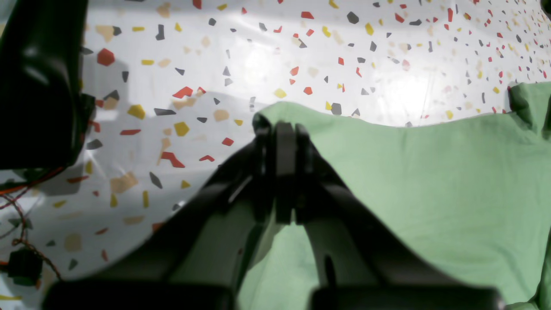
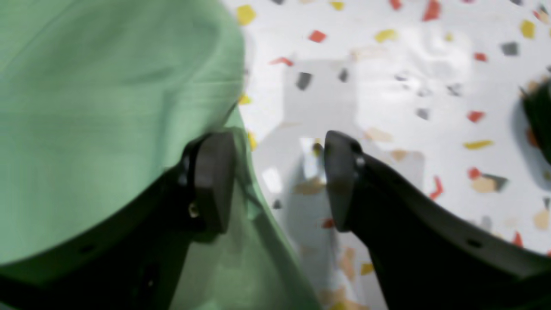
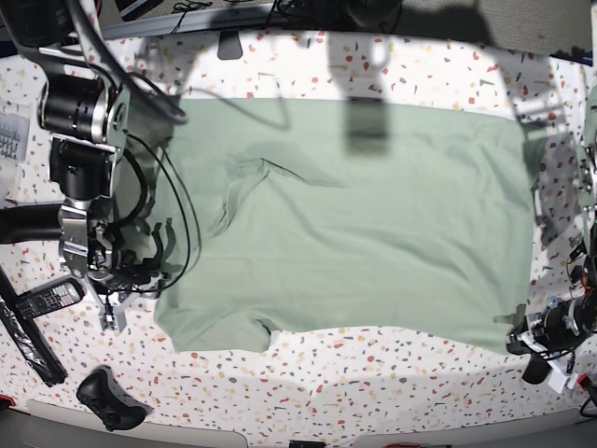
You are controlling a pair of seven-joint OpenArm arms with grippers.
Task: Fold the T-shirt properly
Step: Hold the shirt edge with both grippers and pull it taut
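Note:
The pale green T-shirt (image 3: pixel 354 215) lies spread nearly flat across the speckled table, with one sleeve at the lower left. In the left wrist view my left gripper (image 1: pixel 284 129) is shut on a corner of the T-shirt (image 1: pixel 430 185); the base view shows this left gripper (image 3: pixel 516 342) at the cloth's lower right corner. My right gripper (image 2: pixel 275 181) stands open at the T-shirt's (image 2: pixel 107 107) side edge. One of its fingers (image 2: pixel 211 181) rests over the cloth, and the other is above bare table. In the base view this right gripper (image 3: pixel 114 315) sits just left of the shirt.
A remote control (image 3: pixel 42 301), a black strap (image 3: pixel 28 345) and a black game controller (image 3: pixel 107 397) lie at the lower left of the table (image 3: pixel 373 373). Cables (image 3: pixel 173 224) hang from the arm on the left, over the shirt's edge.

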